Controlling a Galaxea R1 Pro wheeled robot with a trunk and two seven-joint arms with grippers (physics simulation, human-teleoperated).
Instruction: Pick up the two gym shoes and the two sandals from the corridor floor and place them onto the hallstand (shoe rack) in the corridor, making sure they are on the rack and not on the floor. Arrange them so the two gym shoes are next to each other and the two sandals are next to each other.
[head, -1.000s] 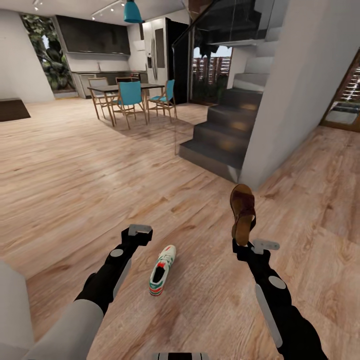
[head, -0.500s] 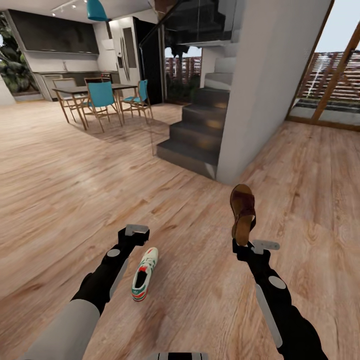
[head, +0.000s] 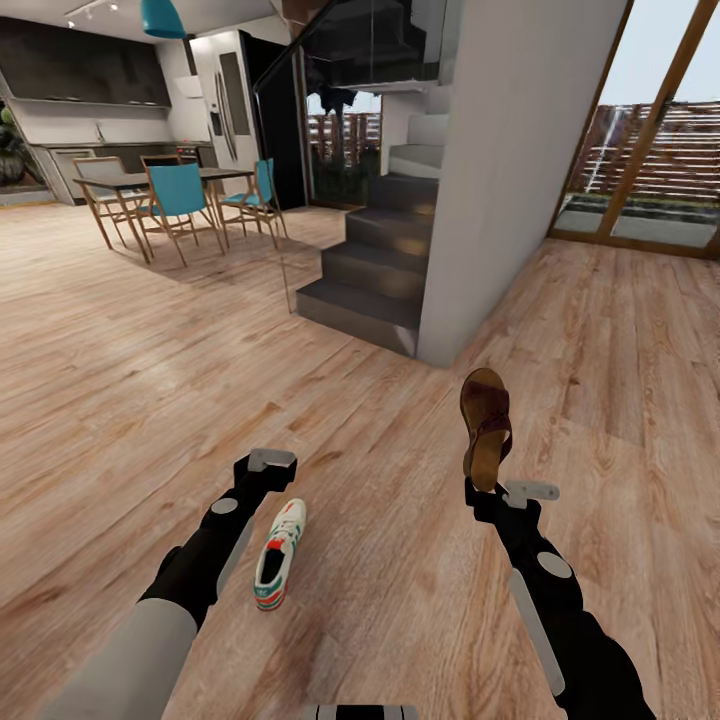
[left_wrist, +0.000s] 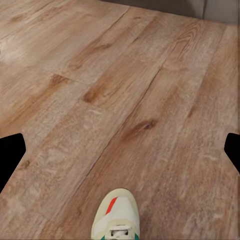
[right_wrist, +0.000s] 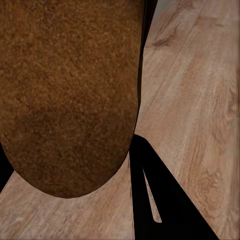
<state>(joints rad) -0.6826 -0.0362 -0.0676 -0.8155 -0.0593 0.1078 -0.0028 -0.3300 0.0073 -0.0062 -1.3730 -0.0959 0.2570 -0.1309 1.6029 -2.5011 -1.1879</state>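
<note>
One white gym shoe (head: 278, 555) with green stripes and a small red-orange stripe on its toe lies on the wood-plank corridor floor (head: 380, 600), just right of my left forearm. Its toe (left_wrist: 116, 217) is in the left wrist view. My left gripper (head: 268, 462) hangs open above the floor beyond the shoe, its fingers (left_wrist: 11, 160) wide apart and holding nothing. My right gripper (head: 487, 488) is shut on a brown sandal (head: 487, 420), held upright by its heel end. The sandal's brown surface (right_wrist: 70, 95) sits close before the right wrist camera. The hallstand is out of view.
A grey staircase (head: 370, 270) and a white wall (head: 500, 180) stand ahead. A dining table with teal chairs (head: 170, 195) is at the far left. Glazed doors (head: 650, 160) are at the far right. Open floor lies to the right of the wall.
The whole view has swung to the right, so the stairs, table and gym shoe sit further left in the picture. Both arms keep their pose, and the sandal stays in the right gripper.
</note>
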